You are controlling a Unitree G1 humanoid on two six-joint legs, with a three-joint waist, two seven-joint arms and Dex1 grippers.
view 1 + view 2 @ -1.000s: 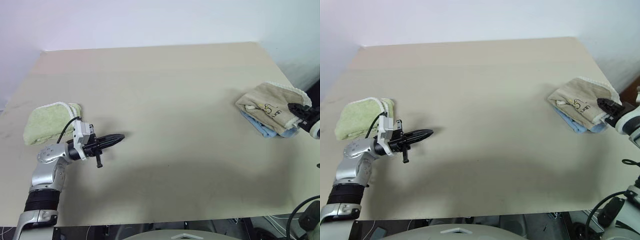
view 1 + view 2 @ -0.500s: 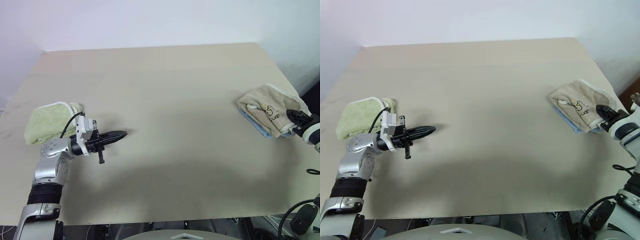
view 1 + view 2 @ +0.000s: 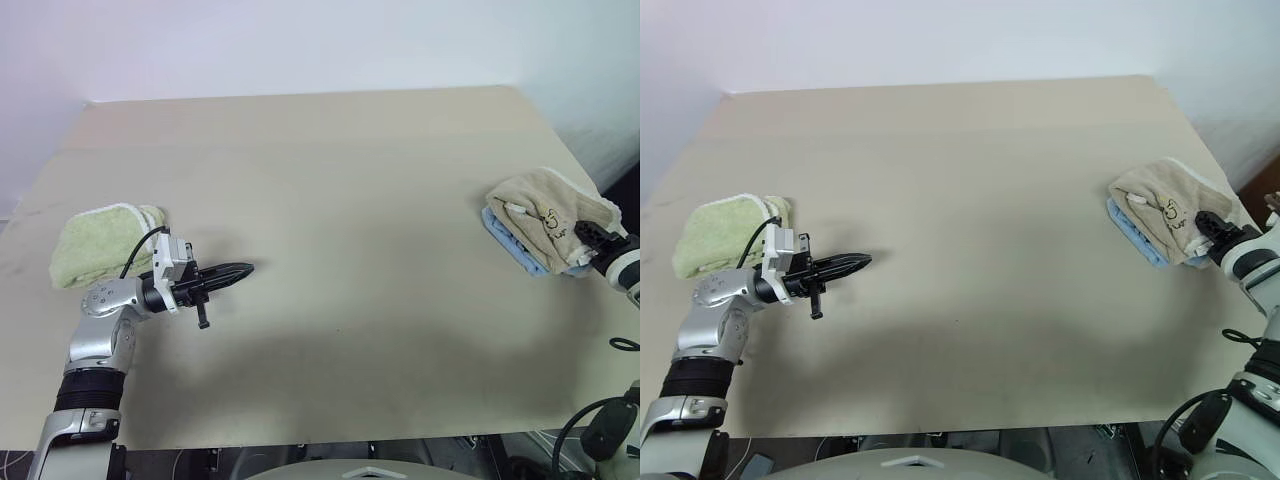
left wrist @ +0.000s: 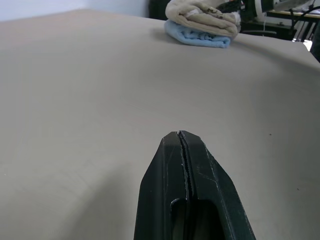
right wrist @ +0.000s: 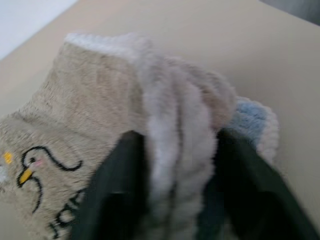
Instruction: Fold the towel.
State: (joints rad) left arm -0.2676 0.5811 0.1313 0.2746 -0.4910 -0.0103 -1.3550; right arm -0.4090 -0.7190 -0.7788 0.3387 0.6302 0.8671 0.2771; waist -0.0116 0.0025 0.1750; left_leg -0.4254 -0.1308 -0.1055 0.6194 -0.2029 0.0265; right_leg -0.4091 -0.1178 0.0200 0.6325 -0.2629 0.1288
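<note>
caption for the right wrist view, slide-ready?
Right gripper fingers straddling the folded edge of the beige terry towel, stacked on a light-blue towel.

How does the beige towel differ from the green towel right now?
The beige towel lies at the table's right edge, stacked on a blue towel; the green towel lies alone at the left. The right gripper straddles a beige fold; nothing touches the green one. Both are folded.

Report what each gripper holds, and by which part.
The left gripper is shut, empty. The right gripper's fingers straddle the white-corded edge of the folded beige terry towel; whether they still clamp cannot be told.
</note>
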